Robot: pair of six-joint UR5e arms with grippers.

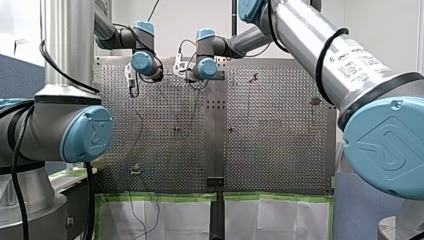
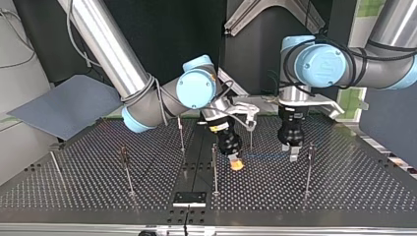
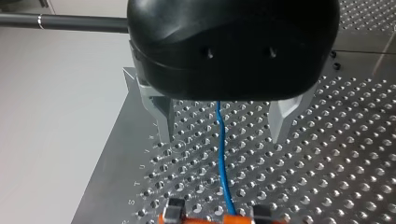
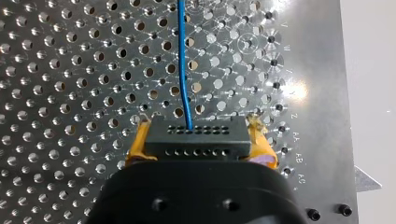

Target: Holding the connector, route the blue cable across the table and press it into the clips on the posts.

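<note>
**Right gripper.** My right gripper (image 4: pixel 196 127) is clenched on the connector (image 4: pixel 195 140). The black block sits crosswise between the yellow pads (image 4: pixel 140 142), its face with two rows of small holes turned up to the wrist camera.

**Cable.** The blue cable (image 4: pixel 182 56) leaves the middle of the connector and runs straight ahead of the gripper, low over the perforated tabletop (image 2: pixel 344 187). In the top view it spans the short gap from my right gripper (image 2: pixel 237 164) to my left gripper (image 2: pixel 293 152). Both grippers are over the left half of the tabletop, near its far edge, among thin upright posts (image 2: pixel 215 167). Whether the cable touches the surface cannot be told.

**Left gripper.** My left gripper (image 3: pixel 223 135) is released. Its metal fingers (image 3: pixel 163 116) stand well apart and the cable (image 3: pixel 221 149) passes between them, touching neither.

**Markings.**
- Row letters (image 3: pixel 141 183) are engraved along the tabletop's edge: S, T, U, V in the left wrist view.
- Z, AA, AB, AC (image 4: pixel 297 136) are engraved beside the right gripper.
- A printed label (image 1: pixel 357 56) on my right arm is too small to read.
</note>
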